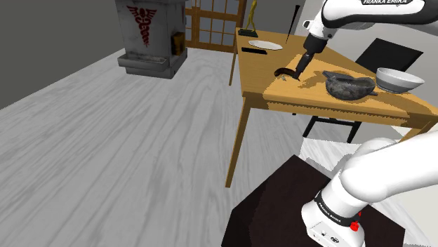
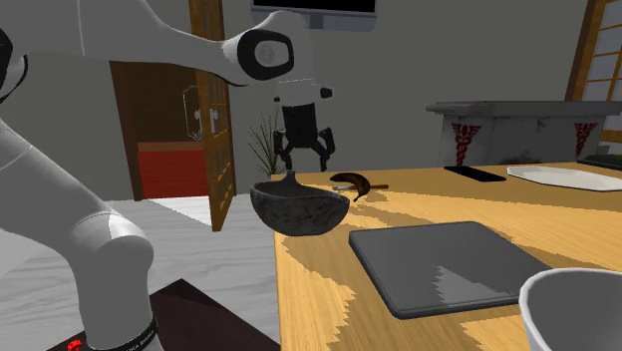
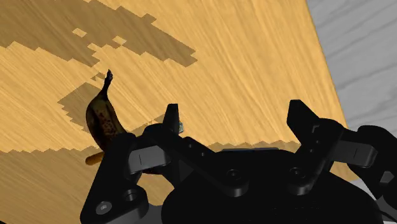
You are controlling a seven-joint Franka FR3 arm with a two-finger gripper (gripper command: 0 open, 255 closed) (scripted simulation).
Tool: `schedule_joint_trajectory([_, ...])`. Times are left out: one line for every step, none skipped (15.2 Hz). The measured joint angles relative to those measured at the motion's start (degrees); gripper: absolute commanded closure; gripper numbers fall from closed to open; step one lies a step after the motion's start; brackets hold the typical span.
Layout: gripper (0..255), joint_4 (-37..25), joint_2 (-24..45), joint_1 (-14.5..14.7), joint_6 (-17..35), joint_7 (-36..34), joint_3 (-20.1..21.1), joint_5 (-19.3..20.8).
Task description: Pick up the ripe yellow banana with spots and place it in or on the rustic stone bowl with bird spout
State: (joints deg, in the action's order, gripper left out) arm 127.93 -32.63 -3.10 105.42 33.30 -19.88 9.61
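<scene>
The gripper point(image 3: 236, 121) is open. Its two black fingers point(image 3: 170, 119) stand wide apart, and there is nothing between them but bare wood. It holds nothing. It points down at the tabletop point(image 3: 242, 57), which is wood with dark shadow patches on it.

The banana point(image 3: 104, 121) lies flat on the tabletop, just beside one finger and outside the gap. No finger touches it. It looks dark brown with spots, and the lighter orange-yellow piece by it is the handle of a thin tool lying under it. Its thin dark stem points away from the gripper.

In the shoulder view, the gripper is between the banana and the stone bowl point(image 2: 299, 211), closer to the banana. The stone bowl is dark and rough and sits on the tabletop near the edge. The banana is not in it. In the second exterior view, the gripper hangs a little above and behind the rim of the stone bowl, and the banana is on that view's right of it.

Farther off on the tabletop are a white bowl point(image 1: 399, 78), a flat grey mat point(image 2: 439, 261) and a white plate point(image 1: 265, 45). The floor point(image 1: 105, 140) is pale grey boards. A grey cabinet point(image 1: 151, 35) with a red sign stands far back by the wall.
</scene>
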Motion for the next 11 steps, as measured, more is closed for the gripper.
schedule_joint_trajectory([0,-0.98,0.98,0.06,0.41,1.57,-1.16,-0.03])
schedule_joint_trajectory([0,-2.14,3.04,0.34,1.71,3.37,-2.75,-0.3])
schedule_joint_trajectory([0,-3.96,5.17,0.61,2.4,5.38,-4.37,-0.71])
schedule_joint_trajectory([0,-5.03,6.58,0.71,3.13,7.36,-5.88,-1.03])
schedule_joint_trajectory([0,-6.46,8.02,0.95,3.5,9.08,-7.11,-1.55])
schedule_joint_trajectory([0,-7.46,9.72,1.23,4.49,10.85,-8.48,-2.21])
schedule_joint_trajectory([0,-10.03,11.85,1.68,4.25,12.7,-9.79,-3.21])
schedule_joint_trajectory([0,-11.74,14.02,1.99,4.91,14.85,-11.38,-4.32])
schedule_joint_trajectory([0,-13.13,15.85,2.26,5.47,16.68,-12.61,-5.39])
schedule_joint_trajectory([0,-14.5,17.33,2.46,5.59,17.96,-13.47,-6.26])
schedule_joint_trajectory([0,-14.93,18.11,2.59,5.95,18.52,-13.83,-6.72])
